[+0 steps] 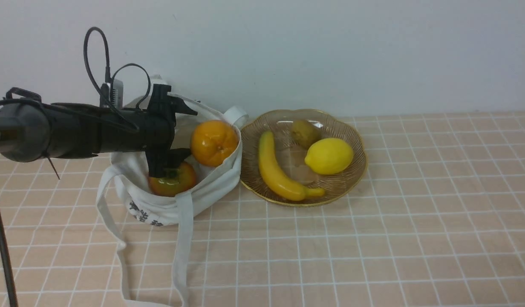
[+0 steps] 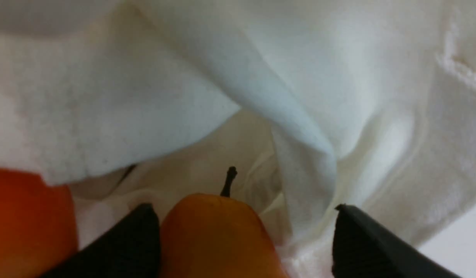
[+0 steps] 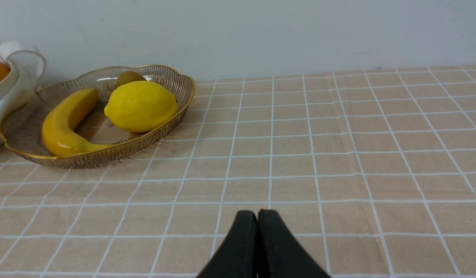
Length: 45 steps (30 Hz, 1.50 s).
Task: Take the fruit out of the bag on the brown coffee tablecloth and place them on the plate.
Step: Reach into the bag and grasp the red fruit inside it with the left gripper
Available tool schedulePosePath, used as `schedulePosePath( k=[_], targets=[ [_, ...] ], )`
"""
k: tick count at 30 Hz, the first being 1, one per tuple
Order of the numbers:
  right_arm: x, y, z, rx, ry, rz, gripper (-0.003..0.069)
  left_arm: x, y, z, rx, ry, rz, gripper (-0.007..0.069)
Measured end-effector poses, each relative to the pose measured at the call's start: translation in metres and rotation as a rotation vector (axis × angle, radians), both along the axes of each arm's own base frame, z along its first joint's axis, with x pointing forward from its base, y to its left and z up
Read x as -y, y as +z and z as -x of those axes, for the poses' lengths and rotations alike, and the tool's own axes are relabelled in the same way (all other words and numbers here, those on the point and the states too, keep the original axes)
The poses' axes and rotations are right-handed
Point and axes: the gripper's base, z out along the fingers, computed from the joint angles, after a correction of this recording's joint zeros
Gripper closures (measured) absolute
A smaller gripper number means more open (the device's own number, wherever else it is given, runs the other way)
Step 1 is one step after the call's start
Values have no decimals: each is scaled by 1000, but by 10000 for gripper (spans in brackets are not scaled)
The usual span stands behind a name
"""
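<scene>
Left wrist view: the left gripper [image 2: 242, 210] stands wide open inside the soft white canvas bag [image 2: 153, 100]. A glossy round orange fruit [image 2: 215, 235] with a thin dark stem sits between its black fingers [image 2: 122, 243]. One finger lies against the fruit's flank or very close to it. The other stands apart, with cloth showing in the gap, so nothing is gripped yet. A redder round fruit [image 2: 25, 224] lies just outside the nearer finger. Cloth folds rise right beyond the fingertips, which is probably why the arm enters sideways through the bag's mouth.

I cannot say for certain which fruit is straddled. Its paler colour suggests the plain tangerine-like one, which in the front view sits just ahead of the fingertips. The one with the green calyx sits below the gripper body. Both are in the bag.

Past the bag, on the side away from the arm and just beside it, lies the amber ribbed glass plate [image 1: 345, 184]. It holds a long yellow banana [image 1: 275, 170], a yellow lemon [image 1: 329, 155] and a small brownish-green fruit [image 1: 305, 132].

The right gripper [image 3: 257, 213] has its fingers pressed together on nothing. It hangs over the peach-tan gridded tablecloth [image 3: 338, 162], well apart from the plate, likely parked to leave the route clear.
</scene>
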Motion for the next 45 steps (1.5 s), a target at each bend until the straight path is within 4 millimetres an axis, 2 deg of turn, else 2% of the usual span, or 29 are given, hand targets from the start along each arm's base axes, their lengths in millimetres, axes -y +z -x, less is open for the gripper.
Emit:
schedulePosePath(
  k=[7,9,14,16,17,19,24,27,29,32,36,39,42,45],
  targets=[
    [0,0,0,0,0,0,673,4,-4,1,0,-48,16,167],
    [0,0,0,0,0,0,673,5,-4,1,23,-87,-14,218],
    [0,0,0,0,0,0,673,0,-8,1,114,-227,-164,442],
    [0,0,0,0,0,0,673,-8,-3,3,181,-304,-278,574],
    [0,0,0,0,0,0,673,-11,3,4,209,-329,-318,599],
    [0,0,0,0,0,0,673,-15,15,6,250,-350,-361,615],
    [0,0,0,0,0,0,673,-21,74,22,405,-414,-508,630],
    [0,0,0,0,0,0,673,-22,111,40,480,-474,-608,632],
    [0,0,0,0,0,0,673,-21,126,52,493,-525,-656,632],
    [0,0,0,0,0,0,673,-21,137,68,451,-634,-718,632],
    [0,0,0,0,0,0,673,-24,142,84,253,-818,-850,632],
    [0,0,0,0,0,0,673,-22,144,90,134,-886,-925,632],
    [0,0,0,0,0,0,673,-9,147,92,100,-934,-973,620],
    [0,0,0,0,0,0,673,15,143,88,115,-1007,-1033,564]
  ],
)
